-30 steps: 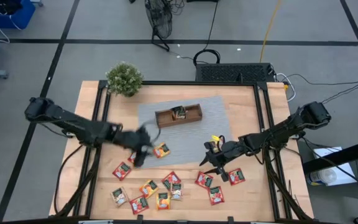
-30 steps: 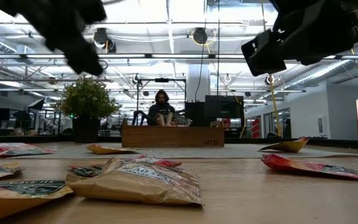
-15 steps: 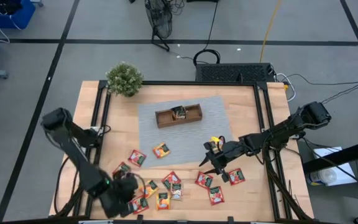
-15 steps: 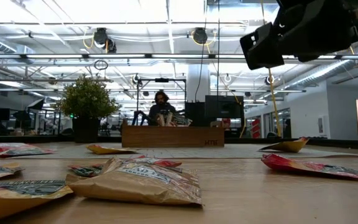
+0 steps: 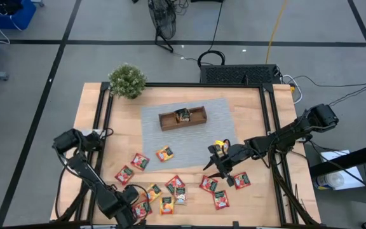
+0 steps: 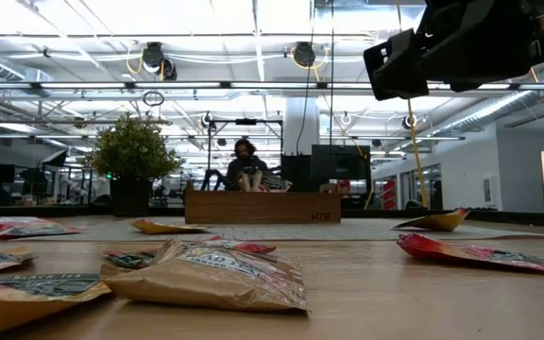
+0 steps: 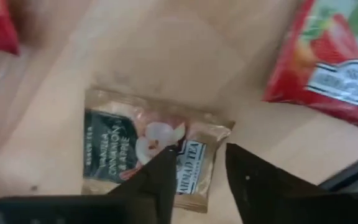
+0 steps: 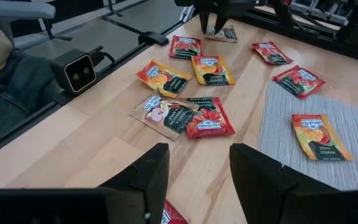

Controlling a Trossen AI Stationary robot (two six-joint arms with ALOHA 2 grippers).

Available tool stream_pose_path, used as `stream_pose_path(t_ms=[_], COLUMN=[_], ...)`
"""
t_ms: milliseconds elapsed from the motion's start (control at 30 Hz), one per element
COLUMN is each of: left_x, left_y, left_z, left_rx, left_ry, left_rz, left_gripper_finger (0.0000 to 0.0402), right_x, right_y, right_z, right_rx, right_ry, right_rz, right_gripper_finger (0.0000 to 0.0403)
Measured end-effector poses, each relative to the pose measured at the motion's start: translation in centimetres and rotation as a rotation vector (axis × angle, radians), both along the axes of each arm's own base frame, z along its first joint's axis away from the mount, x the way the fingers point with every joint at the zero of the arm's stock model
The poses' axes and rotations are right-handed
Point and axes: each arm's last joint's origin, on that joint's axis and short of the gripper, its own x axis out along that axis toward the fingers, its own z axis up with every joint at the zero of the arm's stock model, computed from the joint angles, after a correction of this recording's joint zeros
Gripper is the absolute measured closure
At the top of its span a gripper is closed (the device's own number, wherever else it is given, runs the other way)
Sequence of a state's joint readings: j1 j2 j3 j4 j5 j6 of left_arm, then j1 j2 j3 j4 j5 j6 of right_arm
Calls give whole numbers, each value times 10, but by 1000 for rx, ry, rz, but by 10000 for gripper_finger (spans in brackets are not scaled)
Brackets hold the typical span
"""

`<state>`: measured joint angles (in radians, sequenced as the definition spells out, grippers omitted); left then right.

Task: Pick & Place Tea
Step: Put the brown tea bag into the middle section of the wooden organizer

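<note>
Red, orange and tan tea packets lie flat across the near half of the table (image 5: pixel 175 186) (image 8: pixel 209 68). One packet sits in the middle compartment of the brown wooden tray (image 5: pixel 182 117) on the grey mat. My left gripper (image 7: pixel 201 155) (image 5: pixel 124 207) is open at the near left corner, pointing down over a tan packet with a dark label (image 7: pixel 145 149); its fingers straddle that packet's edge. My right gripper (image 8: pixel 197 158) (image 5: pixel 213 162) hangs open above the table right of centre, holding nothing, with red packets (image 5: pixel 208 184) just near of it. My left gripper comes at the tan packet from above, one fingertip (image 7: pixel 166 163) over its printed edge (image 7: pixel 194 171) and the other over bare wood. The packet lies flat on the table. I cannot tell whether a fingertip touches it.
A potted plant (image 5: pixel 127 81) stands at the far left corner. A yellow packet (image 5: pixel 220 142) lies at the mat's right edge and an orange one (image 5: pixel 165 153) at its near edge. Black frame rails run along the table's sides. A person sits in the room beyond the tray (image 6: pixel 245 162).
My left arm has swung from the table's middle, beside the orange packet near the mat, toward the near left corner, folding back on itself, and has come down over the tan packet there. It has left the low view. No packet has moved.
</note>
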<state>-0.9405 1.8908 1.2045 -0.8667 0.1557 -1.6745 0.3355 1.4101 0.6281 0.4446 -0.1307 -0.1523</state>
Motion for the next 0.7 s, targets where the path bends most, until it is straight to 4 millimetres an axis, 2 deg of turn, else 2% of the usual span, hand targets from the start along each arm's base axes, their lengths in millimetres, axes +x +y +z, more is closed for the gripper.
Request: stream_pose_path(t_ms=[167,367,500,700], left_x=[0,2,-1,-6], left_y=[-1,-6,-6,-8], left_z=[2,3,3,3], left_rx=[-4,-77,-58,-43], left_ry=[-26,-23,-5,4], left_rz=[-5,-3,2,3], left_gripper_finger=[209,182,186,212], right_x=[0,0,0,0], right_y=[0,0,0,0], right_z=[0,0,0,0], right_rx=[-16,-6,6,7], right_ry=[-9,-3,3,5], right_rz=[8,3,-3,-4], right_gripper_finger=[246,246,246,246])
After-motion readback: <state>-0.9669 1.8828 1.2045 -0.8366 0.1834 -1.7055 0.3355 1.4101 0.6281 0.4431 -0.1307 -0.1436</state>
